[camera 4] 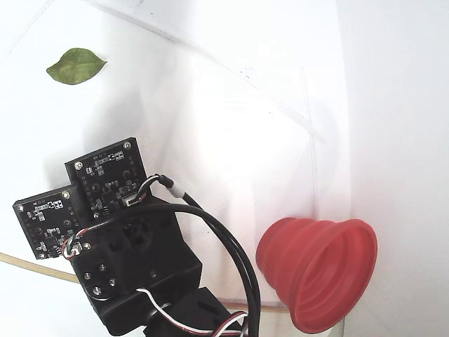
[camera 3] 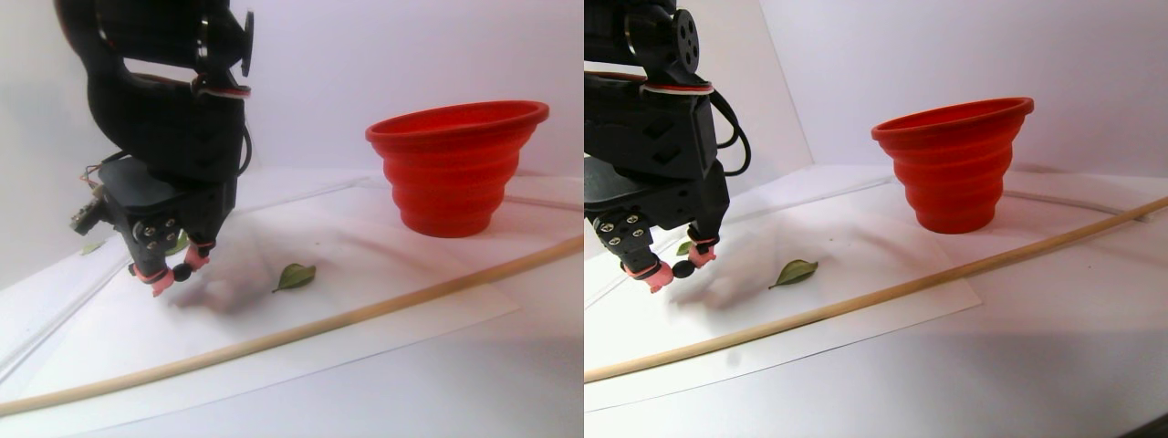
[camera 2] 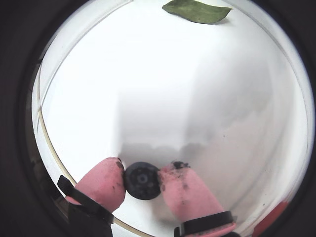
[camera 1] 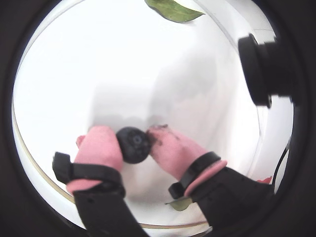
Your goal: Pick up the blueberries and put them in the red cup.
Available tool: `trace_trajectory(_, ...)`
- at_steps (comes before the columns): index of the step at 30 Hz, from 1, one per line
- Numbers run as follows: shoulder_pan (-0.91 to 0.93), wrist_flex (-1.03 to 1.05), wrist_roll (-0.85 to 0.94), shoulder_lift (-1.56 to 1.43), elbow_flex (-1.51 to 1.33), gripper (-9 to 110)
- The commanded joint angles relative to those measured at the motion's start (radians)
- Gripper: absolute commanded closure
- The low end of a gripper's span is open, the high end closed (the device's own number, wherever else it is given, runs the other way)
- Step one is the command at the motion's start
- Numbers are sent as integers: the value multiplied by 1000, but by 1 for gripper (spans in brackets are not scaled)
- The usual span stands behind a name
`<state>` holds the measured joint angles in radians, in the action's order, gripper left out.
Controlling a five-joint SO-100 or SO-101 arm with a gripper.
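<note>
One berry: we see a single blueberry point(camera 1: 133, 143) pinched between the gripper's point(camera 2: 142, 180) pink pads, seemingly just off the paper.
Cup: the red cup point(camera 3: 453, 169) stands well apart.
Grip: centred, ready for carrying.

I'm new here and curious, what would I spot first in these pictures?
Probably the big red cup, standing upright on the white table, off to the right of the arm in the stereo pair view. Next, the claw with pink fingertips, pinching one dark blueberry just above the table. A green leaf lies nearby.
</note>
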<state>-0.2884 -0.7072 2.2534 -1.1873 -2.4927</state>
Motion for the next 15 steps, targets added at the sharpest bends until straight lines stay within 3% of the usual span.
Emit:
trace_trajectory(1,-9,31,-18,-135,-32,90)
trace_trajectory(15,17,166,-25,-370,-112,90)
